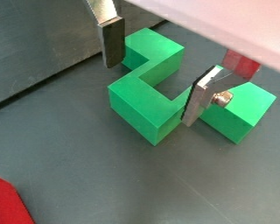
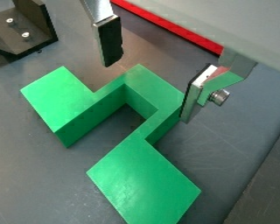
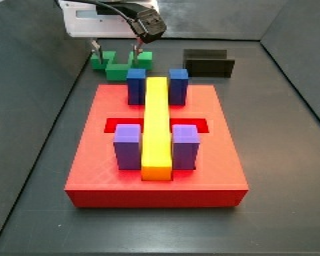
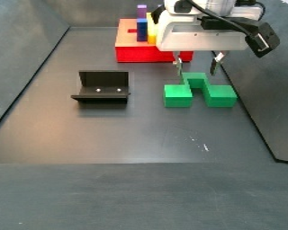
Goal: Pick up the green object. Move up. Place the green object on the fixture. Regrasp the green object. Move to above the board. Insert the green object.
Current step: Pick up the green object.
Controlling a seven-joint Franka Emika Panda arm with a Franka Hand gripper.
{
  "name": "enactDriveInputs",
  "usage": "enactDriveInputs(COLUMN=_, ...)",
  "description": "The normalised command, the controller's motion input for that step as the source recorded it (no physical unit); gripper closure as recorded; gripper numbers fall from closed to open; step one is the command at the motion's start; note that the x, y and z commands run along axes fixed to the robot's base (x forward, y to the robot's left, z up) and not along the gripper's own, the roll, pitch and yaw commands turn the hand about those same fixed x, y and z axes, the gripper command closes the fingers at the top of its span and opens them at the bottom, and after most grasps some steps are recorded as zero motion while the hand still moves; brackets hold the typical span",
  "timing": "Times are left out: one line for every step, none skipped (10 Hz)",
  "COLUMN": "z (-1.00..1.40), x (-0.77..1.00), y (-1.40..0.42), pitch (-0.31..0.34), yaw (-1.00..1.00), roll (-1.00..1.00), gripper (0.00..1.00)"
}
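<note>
The green object [image 1: 149,87] lies flat on the dark floor, a stepped zigzag piece; it shows in both wrist views [image 2: 113,131] and both side views [image 3: 119,67] [image 4: 197,92]. My gripper [image 1: 157,72] is open, low over it, with the fingers [image 1: 111,44] standing either side of its middle section and a gap at each side [image 2: 154,70]. In the side views the gripper [image 3: 117,50] [image 4: 197,66] hangs right above the piece. The fixture [image 4: 101,88] [image 3: 207,62] stands apart from it. The board [image 3: 109,170] is red, bearing a yellow bar and blue and purple blocks.
The board's red edge [image 2: 166,24] runs close behind the gripper, and a red corner [image 1: 4,201] shows in a wrist view. The fixture [image 2: 20,31] shows at the edge of a wrist view. Dark enclosure walls [image 4: 26,81] surround the floor.
</note>
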Motion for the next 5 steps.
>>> enactDriveInputs(z=-0.07, x=0.00, y=0.00, pitch=-0.027, yaw=0.00, roll=0.00, gripper=0.00)
enactDriveInputs(z=-0.13, x=0.03, y=0.00, pitch=-0.026, yaw=0.00, roll=0.00, gripper=0.00)
enactDriveInputs(z=-0.14, x=0.05, y=0.00, pitch=-0.037, yaw=0.00, roll=0.00, gripper=0.00)
enactDriveInputs(z=-0.15, x=0.14, y=-0.04, pitch=-0.037, yaw=0.03, roll=0.00, gripper=0.00)
enactDriveInputs(z=-0.17, x=0.07, y=-0.04, pitch=-0.050, yaw=0.03, roll=0.00, gripper=0.00)
